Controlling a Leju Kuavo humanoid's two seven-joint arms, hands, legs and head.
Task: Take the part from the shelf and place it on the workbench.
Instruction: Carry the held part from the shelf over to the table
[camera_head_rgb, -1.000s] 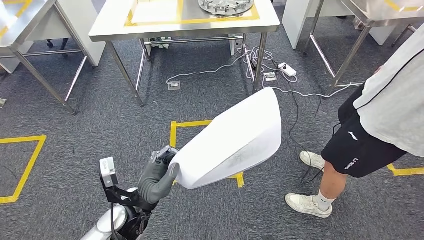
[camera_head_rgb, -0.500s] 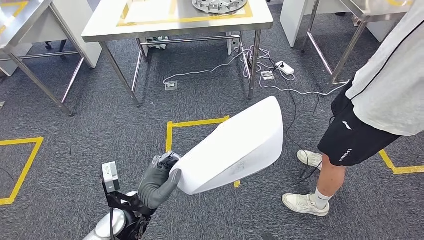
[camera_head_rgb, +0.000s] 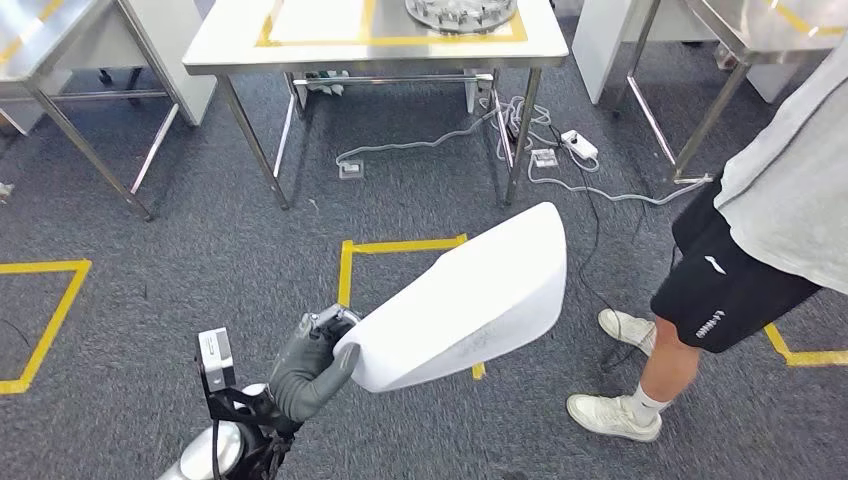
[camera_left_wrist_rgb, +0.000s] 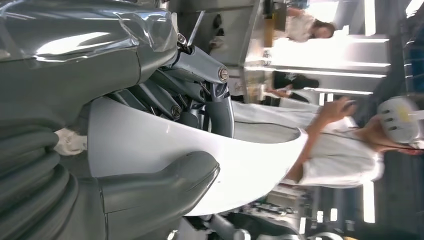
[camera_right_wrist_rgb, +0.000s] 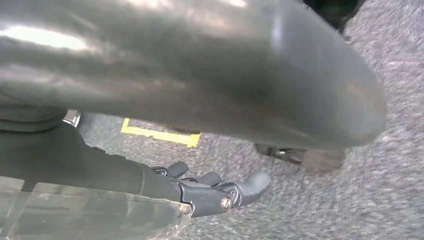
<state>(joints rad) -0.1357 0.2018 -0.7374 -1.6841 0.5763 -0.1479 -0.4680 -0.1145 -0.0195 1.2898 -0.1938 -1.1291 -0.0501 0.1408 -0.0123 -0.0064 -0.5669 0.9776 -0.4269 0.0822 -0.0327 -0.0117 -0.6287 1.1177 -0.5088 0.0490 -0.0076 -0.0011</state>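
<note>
Here the left robot hand (camera_head_rgb: 310, 365) grips the white part (camera_head_rgb: 460, 300) by its near edge, thumb on top and darker fingers (camera_left_wrist_rgb: 200, 95) behind, so the part's long axis runs up and away from the robot hand toward the surface (camera_head_rgb: 230, 50) well ahead across the carpet. The right robot hand (camera_right_wrist_rgb: 215, 192) hangs low over the floor, fingers loosely apart, holding nothing. A person (camera_head_rgb: 760, 230) stands off to the right of the part.

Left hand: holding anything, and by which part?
Yes. The left hand grips the white part at its near end, thumb on one face, fingers on the other.
</note>
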